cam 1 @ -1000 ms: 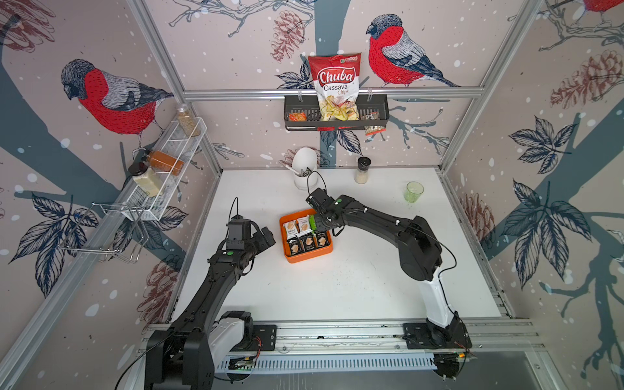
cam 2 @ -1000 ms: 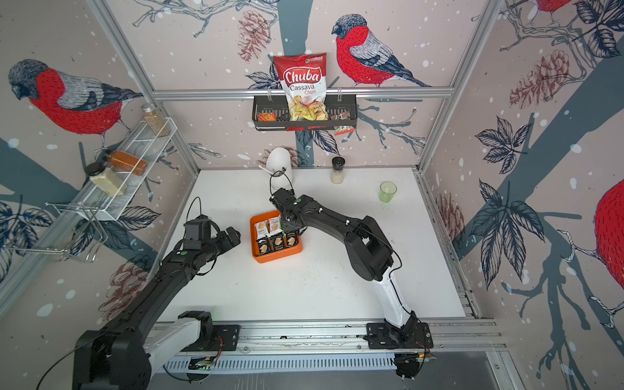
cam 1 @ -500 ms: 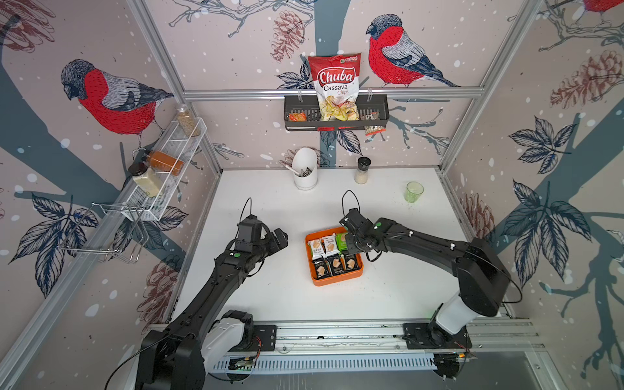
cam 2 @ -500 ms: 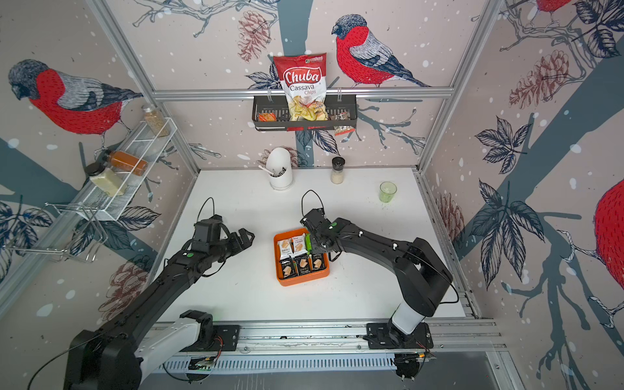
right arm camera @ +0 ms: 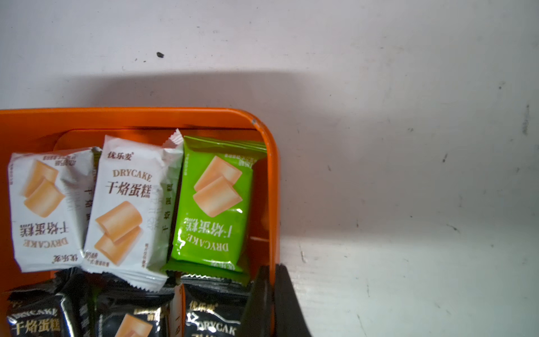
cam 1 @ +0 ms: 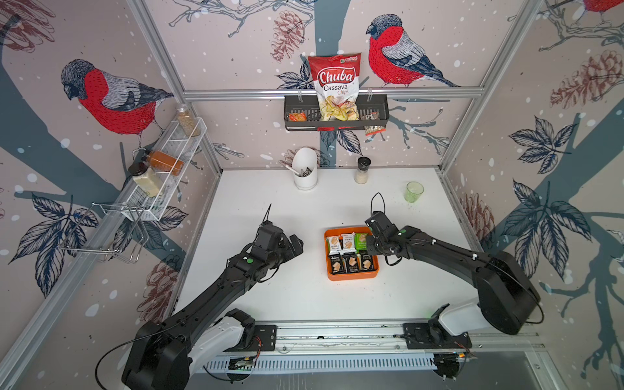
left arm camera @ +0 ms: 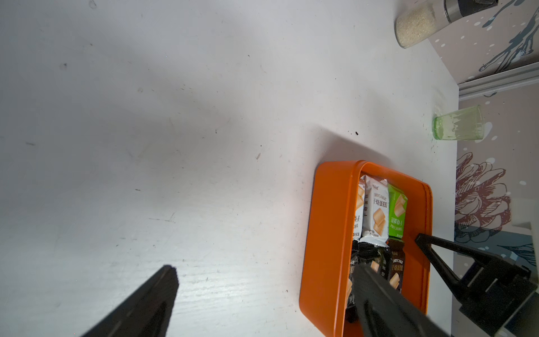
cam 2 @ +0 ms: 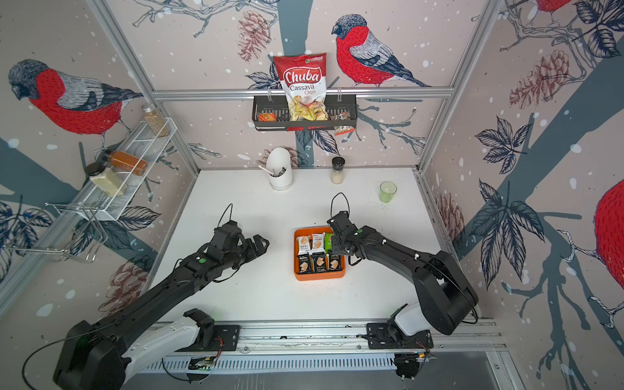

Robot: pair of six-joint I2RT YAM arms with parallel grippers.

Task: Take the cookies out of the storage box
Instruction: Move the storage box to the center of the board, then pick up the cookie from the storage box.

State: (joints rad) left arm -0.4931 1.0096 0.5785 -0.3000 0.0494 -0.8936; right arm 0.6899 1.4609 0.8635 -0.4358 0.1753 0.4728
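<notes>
Top view: six cookies showing, one storage box.

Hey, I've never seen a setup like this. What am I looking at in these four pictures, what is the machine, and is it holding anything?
These are two black robot arms fixed to a rail at the table's near edge, each ending in a two-fingered gripper. Two pictures look down on the whole booth from above. The other two come from cameras on the arms' wrists, so they are close-ups. On the white table sits an orange storage box holding cookies in white, green and black packets. At the back stand a white utensil holder, a shaker jar and a green cup. The right gripper is shut, pinching the box's side wall. The left gripper is open, holds nothing, and hangs above the table beside the box.
</notes>
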